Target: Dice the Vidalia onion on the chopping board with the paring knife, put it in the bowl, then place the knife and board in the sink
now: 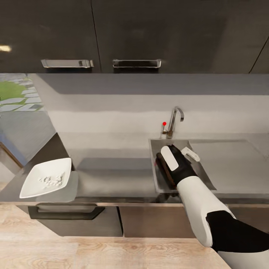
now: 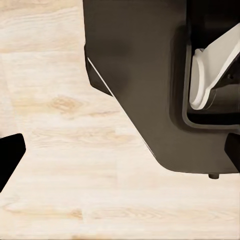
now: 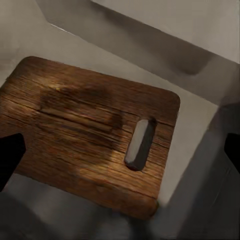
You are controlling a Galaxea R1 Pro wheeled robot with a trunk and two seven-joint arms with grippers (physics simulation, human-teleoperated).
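- Chopping board (image 3: 90, 135): dark wood with a slotted handle hole, lying flat in the sink (image 1: 158, 175); in your right wrist view it sits directly ahead of the fingers, apart from them, its handle end toward the basin wall.
- Long axis: in the head view the board runs front to back along the basin's left side, partly hidden under your right gripper (image 1: 179, 158).
- Right gripper: hangs over the sink above the board. Both fingertips (image 3: 10, 155) show at the edges of the wrist view, spread wide with nothing between them, so you are holding nothing.
- Left gripper: both dark fingertips show, one over the wood floor (image 2: 60, 150), the other against the robot's base (image 2: 150, 75). You can tell from this that it is spread.
- Nearer arm: the right, by a wide margin.
- Bowl (image 1: 46, 181): white, on the countertop (image 1: 112, 175) well left of the sink, with pale diced onion (image 1: 52, 180) inside.
- Paring knife: cannot be made out in the basin; check it before you count the task done.
- Faucet (image 1: 173, 121): stands behind the basin, clear of the arm.
- Judgement: board looks delivered; the coming move is likely a straight lift away.
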